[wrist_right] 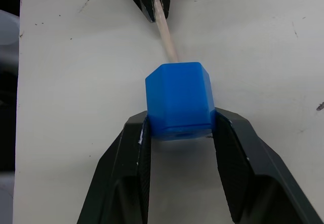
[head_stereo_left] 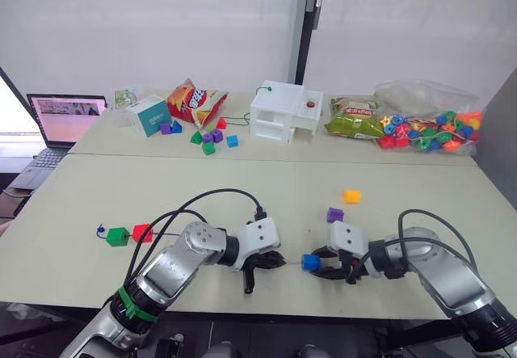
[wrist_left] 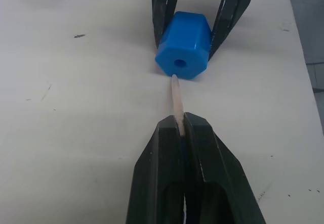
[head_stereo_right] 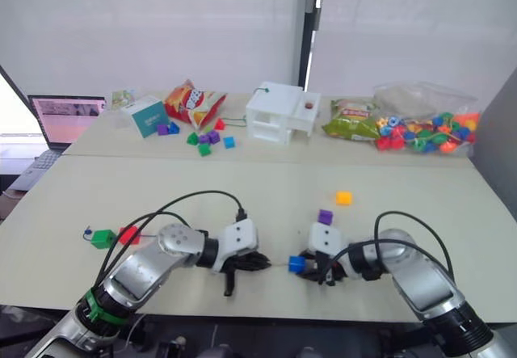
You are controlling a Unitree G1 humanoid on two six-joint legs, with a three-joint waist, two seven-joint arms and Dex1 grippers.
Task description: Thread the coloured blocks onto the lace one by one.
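With green (head_stereo_left: 118, 236) and red (head_stereo_left: 143, 232) blocks strung, your left gripper (wrist_left: 180, 128) pinches the lace tip (wrist_left: 175, 96) at the blue block (wrist_right: 178, 100) clamped by your right gripper (wrist_right: 179, 128); purple (head_stereo_left: 334, 214) and yellow (head_stereo_left: 351, 196) wait mid-table.

Cream matte desk (head_stereo_left: 242, 204) surface, lightly speckled. Bright blue hexagonal plastic block (wrist_left: 183, 44); pale tan stiff lace tip (wrist_left: 175, 100). Green (head_stereo_left: 118, 236), red (head_stereo_left: 143, 232), purple (head_stereo_left: 335, 214) and yellow (head_stereo_left: 351, 196) plastic blocks. Both grippers' fingers (wrist_right: 136, 153) black. White plastic box (head_stereo_left: 284, 112); red-and-yellow snack bag (head_stereo_left: 194, 102).
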